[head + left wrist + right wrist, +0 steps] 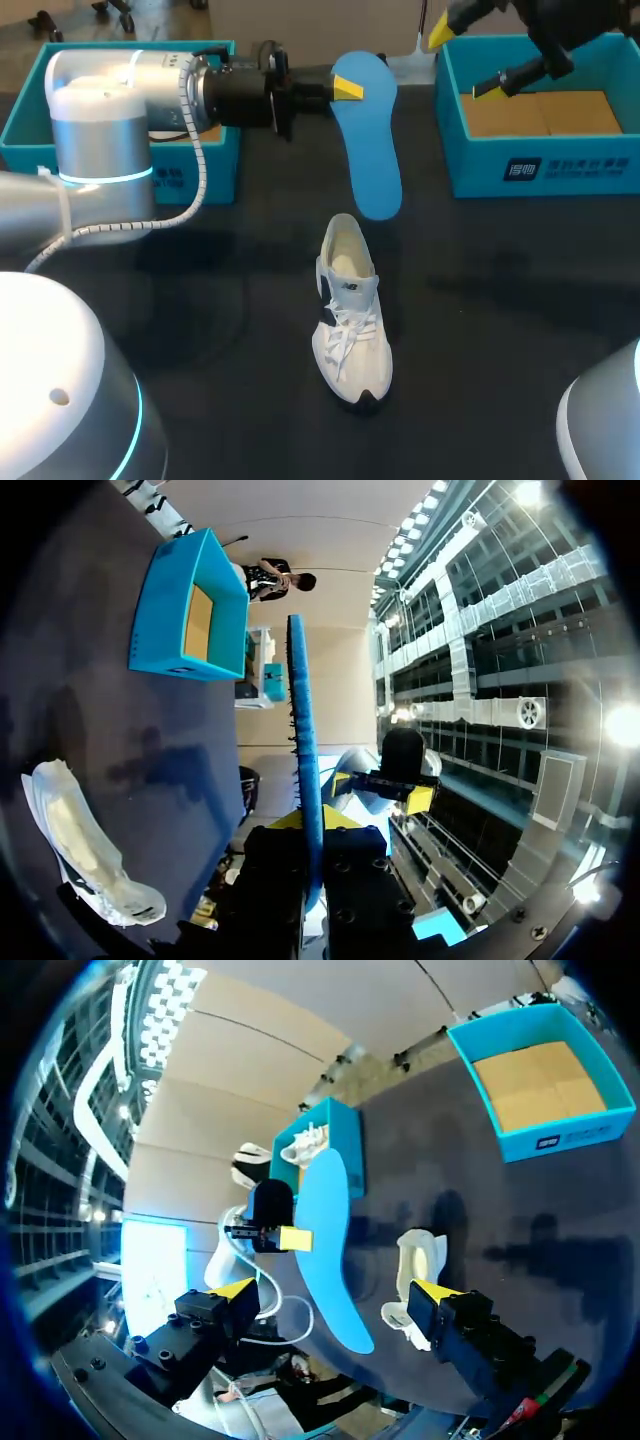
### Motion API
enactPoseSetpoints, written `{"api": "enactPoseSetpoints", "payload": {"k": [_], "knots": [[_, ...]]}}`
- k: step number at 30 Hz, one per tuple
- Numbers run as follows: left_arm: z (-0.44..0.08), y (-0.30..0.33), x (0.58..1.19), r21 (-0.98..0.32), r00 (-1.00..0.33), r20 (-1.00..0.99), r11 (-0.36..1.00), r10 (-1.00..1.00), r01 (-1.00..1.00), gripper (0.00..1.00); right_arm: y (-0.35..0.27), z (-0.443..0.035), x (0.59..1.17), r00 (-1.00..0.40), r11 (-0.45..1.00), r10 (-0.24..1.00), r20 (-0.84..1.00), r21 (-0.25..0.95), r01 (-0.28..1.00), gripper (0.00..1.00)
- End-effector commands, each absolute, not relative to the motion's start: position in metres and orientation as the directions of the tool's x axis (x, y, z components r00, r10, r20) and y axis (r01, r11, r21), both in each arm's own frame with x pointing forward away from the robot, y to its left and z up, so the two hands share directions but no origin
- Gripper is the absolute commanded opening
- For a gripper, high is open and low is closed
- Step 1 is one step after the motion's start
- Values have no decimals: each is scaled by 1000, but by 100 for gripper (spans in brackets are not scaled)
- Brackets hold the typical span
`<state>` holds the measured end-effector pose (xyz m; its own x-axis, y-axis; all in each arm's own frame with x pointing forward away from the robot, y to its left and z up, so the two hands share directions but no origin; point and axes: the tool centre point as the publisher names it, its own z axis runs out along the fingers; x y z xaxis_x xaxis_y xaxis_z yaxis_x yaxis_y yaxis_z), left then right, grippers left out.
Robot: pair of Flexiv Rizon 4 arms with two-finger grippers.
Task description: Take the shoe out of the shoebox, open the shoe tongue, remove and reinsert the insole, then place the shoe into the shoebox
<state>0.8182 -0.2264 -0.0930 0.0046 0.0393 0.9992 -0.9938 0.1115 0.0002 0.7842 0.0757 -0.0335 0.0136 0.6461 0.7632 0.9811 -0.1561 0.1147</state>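
Observation:
A blue insole (pixel 366 150) hangs in the air over the table's far middle, with my left gripper (pixel 345 88) shut on its toe end. From the left wrist the insole (pixel 303 740) shows edge-on, clamped in that gripper (pixel 308 825). The white shoe (pixel 350 315) stands upright on the black table below the insole, toe toward the front, tongue open. My right gripper (pixel 463 62) hovers open and empty near the right teal shoebox (pixel 540 165). In the right wrist view, the insole (pixel 330 1250) and shoe (pixel 420 1260) lie ahead of its fingers.
A second teal shoebox (pixel 25 115) stands at the far left, mostly hidden behind my left arm; from the right wrist it (pixel 345 1140) holds another white shoe (pixel 305 1142). The right box shows a bare cardboard floor (pixel 545 112).

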Motion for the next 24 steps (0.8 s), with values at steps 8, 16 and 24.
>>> {"api": "enactPoseSetpoints", "payload": {"k": [8, 16, 24], "knots": [[-93, -226, 817, 0, 4, 999, 112, 37, -994, 0, 76, -50, 775, -89, -150, 217, 972, 123, 981, 100], [-93, -226, 817, 0, 4, 999, 112, 37, -994, 0, 80, -57, 770, -235, -96, 202, 951, 258, 961, 100], [-93, -226, 817, 0, 4, 999, 112, 37, -994, 0, 79, -70, 774, -222, -56, 181, 958, 236, 970, 100]]}}
